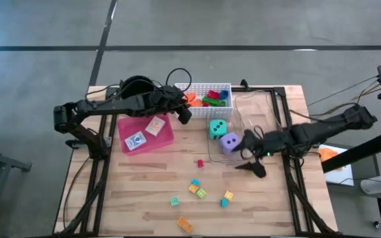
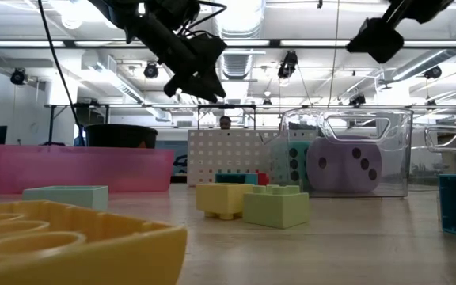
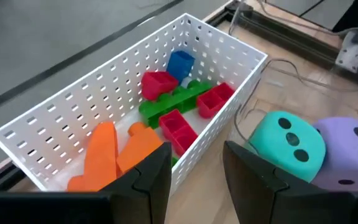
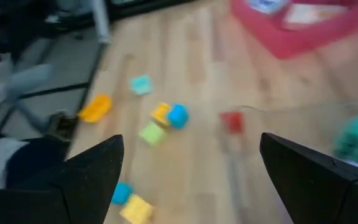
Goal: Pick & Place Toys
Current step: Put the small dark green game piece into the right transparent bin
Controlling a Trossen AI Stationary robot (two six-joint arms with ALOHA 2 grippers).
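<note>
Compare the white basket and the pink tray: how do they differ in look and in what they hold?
The white basket has perforated walls; the pink tray has plain, solid walls. The white basket holds bright plastic blocks, red, green, blue and orange; the pink tray holds flat cards. Both are rectangular, open on top, and stand on the wooden table.

Two black jointed arms, left arm (image 1: 111, 106) and right arm (image 1: 323, 129), carry looping black cables and end in blocky, matte dark fingers (image 3: 148, 177).
</note>
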